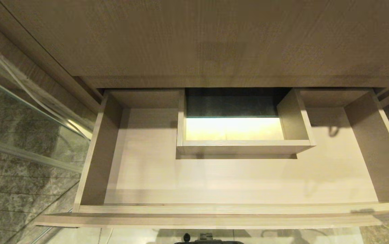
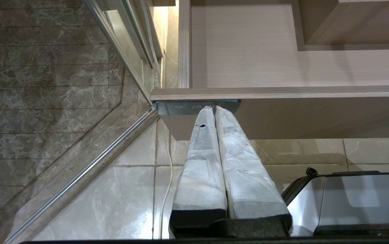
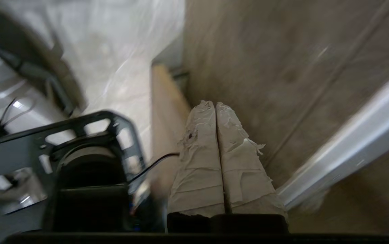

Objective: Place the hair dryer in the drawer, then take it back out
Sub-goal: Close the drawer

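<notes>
Showing: an open wooden drawer seen from above, with both arms held low in front of it.
Robot base: a dark part of the robot (image 1: 202,238) shows at the near edge of the head view, on pale floor tiles (image 2: 113,203).
Left gripper (image 2: 213,107): its two tape-wrapped fingers (image 2: 201,162) are pressed together with no gap and hold nothing; the tips sit just under the drawer's front lip, against a small dark label (image 2: 180,108), though contact cannot be confirmed.
Right gripper (image 3: 215,104): fingers likewise closed flat on each other and empty; this view is smeared, and it appears to point over brown tiles beside a bright metal strip (image 3: 350,149).
White cord (image 2: 169,176): a thin line runs across the floor tiles below the drawer's left corner.
Drawer (image 1: 214,209): pulled out, wide and shallow, light wood grain, plain front board nearest the robot; its floor is bare.
Boxed cut-out (image 1: 245,147): a rectangular walled recess at the drawer's mid-back, lit pale yellow below and dark further in.
Cabinet panel (image 1: 194,40): a taller wood-grain face rises behind and above the drawer.
Glass partition (image 1: 28,112): stands left of the drawer, with dark marbled tiles (image 2: 45,67) beyond it.
Hair dryer: not seen in any view, neither in the drawer nor in a gripper.
</notes>
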